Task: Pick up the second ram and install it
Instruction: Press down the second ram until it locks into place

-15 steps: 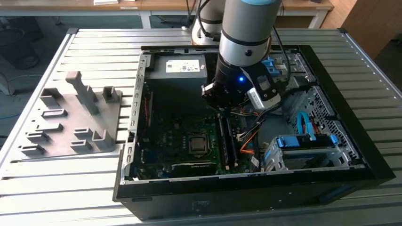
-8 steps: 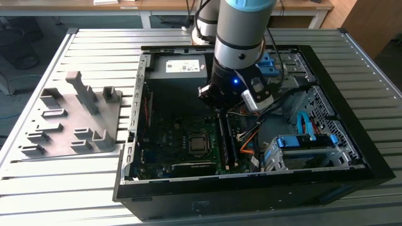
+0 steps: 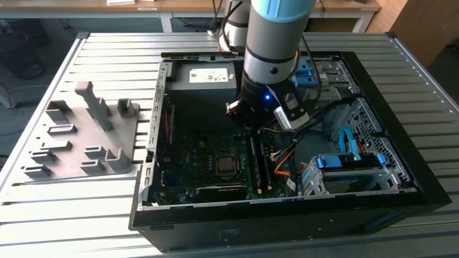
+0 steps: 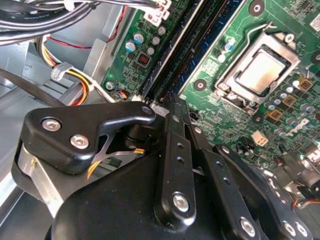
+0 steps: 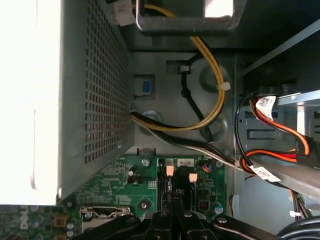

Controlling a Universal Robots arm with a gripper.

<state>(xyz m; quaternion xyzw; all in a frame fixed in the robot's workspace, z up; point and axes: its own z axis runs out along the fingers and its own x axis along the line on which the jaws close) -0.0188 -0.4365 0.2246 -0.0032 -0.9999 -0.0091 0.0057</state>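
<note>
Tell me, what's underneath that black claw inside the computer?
Under the gripper lies the green motherboard with its long dark memory slots. The closed fingers sit right over the slots' end, covering whatever is directly beneath them.

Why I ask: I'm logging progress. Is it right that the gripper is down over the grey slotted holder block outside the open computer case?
Not quite. In the exterior view the gripper is down inside the open computer case, above the motherboard. The grey slotted holder block sits apart, toward the exterior view's left.
</note>
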